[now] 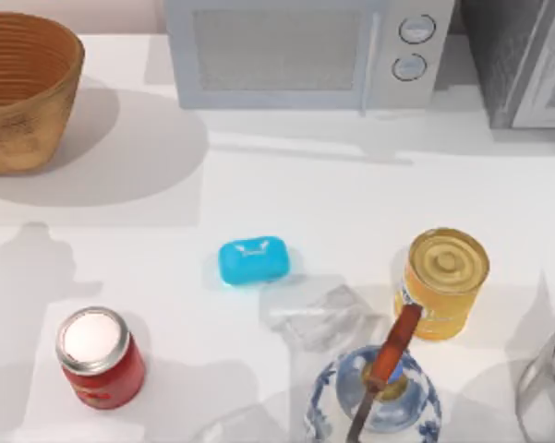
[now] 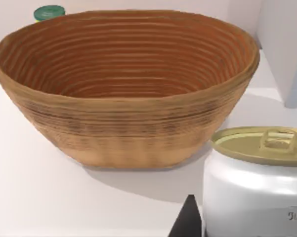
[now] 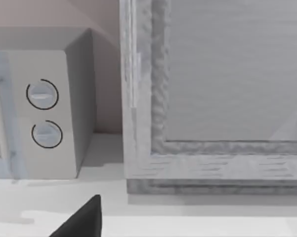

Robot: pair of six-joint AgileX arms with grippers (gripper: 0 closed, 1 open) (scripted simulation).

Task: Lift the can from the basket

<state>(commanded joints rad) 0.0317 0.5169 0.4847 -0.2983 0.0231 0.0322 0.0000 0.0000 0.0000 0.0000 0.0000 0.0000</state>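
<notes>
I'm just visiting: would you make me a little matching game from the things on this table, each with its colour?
Things:
1. basket
2. soap bar
3. can with silver lid
4. big can with gold lid

Colours:
A. red
B. yellow-orange
C. brown
D. bright blue

Pairs: 1-C, 2-D, 3-A, 4-B

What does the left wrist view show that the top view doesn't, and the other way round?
Left wrist view alone: the basket's bare inside, a white can with a gold pull-tab lid close up, and a green lid behind the basket. Top view alone: blue soap bar, red can, yellow can, patterned vase. Both: the microwave and the wicker basket on the white table.
</notes>
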